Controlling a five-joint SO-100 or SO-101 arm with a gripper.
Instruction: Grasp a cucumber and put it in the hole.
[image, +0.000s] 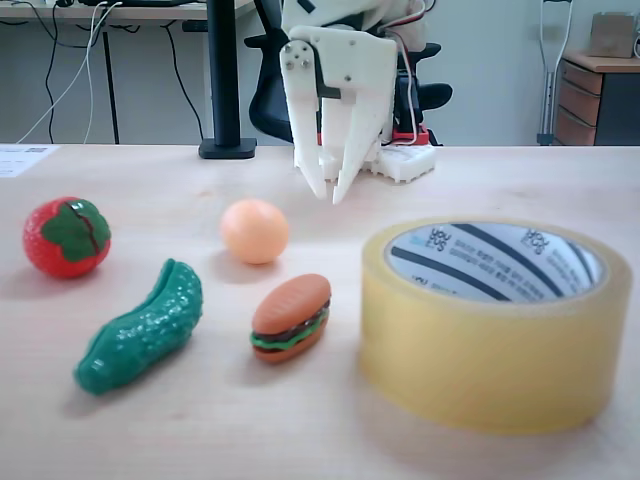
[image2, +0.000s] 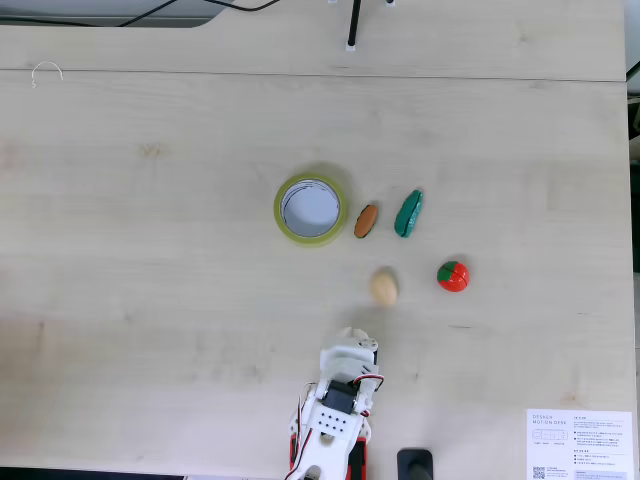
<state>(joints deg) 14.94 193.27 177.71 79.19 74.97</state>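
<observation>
Pincer (image: 327, 193): white, hangs above the bench (image: 300, 430) with tips pointing down and only a narrow gap between them; it holds nothing.
Cucumber (image: 140, 328): dark green, lies flat on the bench, left of the burger (image: 291, 317) in a fixed view, well apart from the pincer.
Hole (image: 495, 260): open top of the tape roll (image: 490, 350), which stands on the bench right of the burger.
Strawberry (image: 67, 236): red, behind the cucumber.
Ball (image: 254, 231): peach-coloured, nearest the pincer.
From above: burger (image2: 366, 221) lies between roll (image2: 311, 209) and cucumber (image2: 408, 213).
</observation>
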